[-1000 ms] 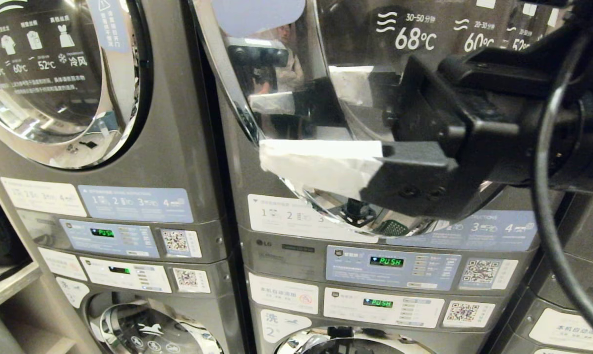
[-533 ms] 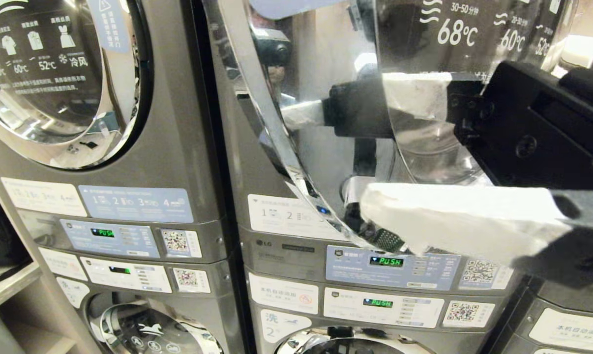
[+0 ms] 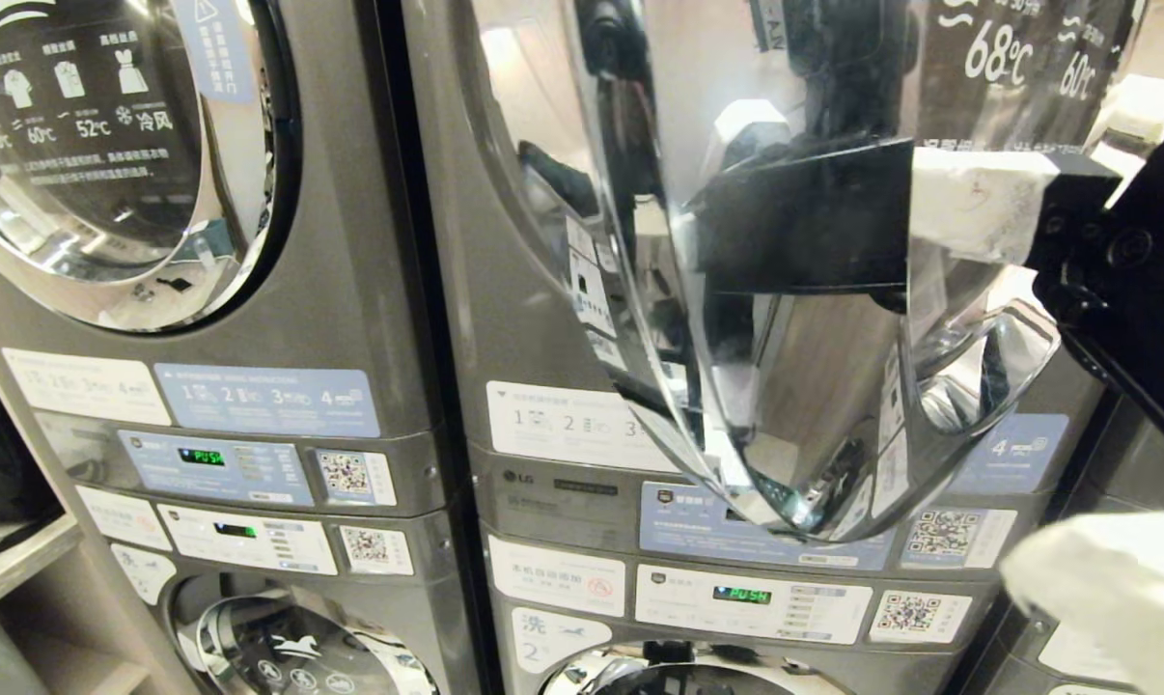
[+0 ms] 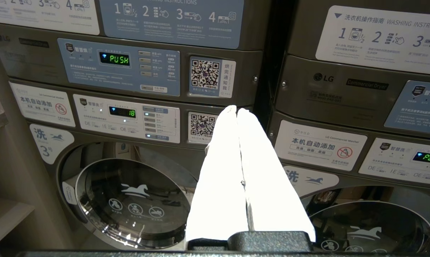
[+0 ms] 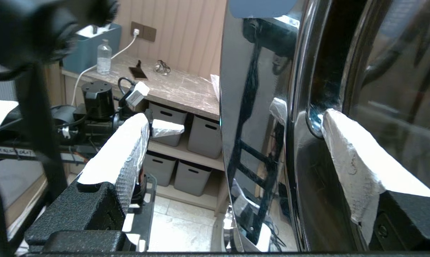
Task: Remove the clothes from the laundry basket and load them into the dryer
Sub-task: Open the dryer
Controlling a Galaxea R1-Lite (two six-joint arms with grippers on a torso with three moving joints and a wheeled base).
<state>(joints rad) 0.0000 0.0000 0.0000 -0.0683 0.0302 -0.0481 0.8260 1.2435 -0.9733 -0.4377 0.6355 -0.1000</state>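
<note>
Right gripper [image 5: 233, 142] is standing wide open, its white-padded fingers [image 5: 354, 160] straddling the edge of the round chrome-rimmed glass dryer door [image 3: 785, 290] on the upper grey LG dryer [image 3: 543, 290]. One pad is lying against the door's inner rim, the other hanging clear on the outer side. The door is standing swung partly out from the machine front, mirror-like. Left gripper [image 4: 238, 167] is parked low, white pads pressed together, holding nothing, pointing at the stacked grey washers' control panels [image 4: 122, 67]. Clothes and laundry basket are not showing in any view.
</note>
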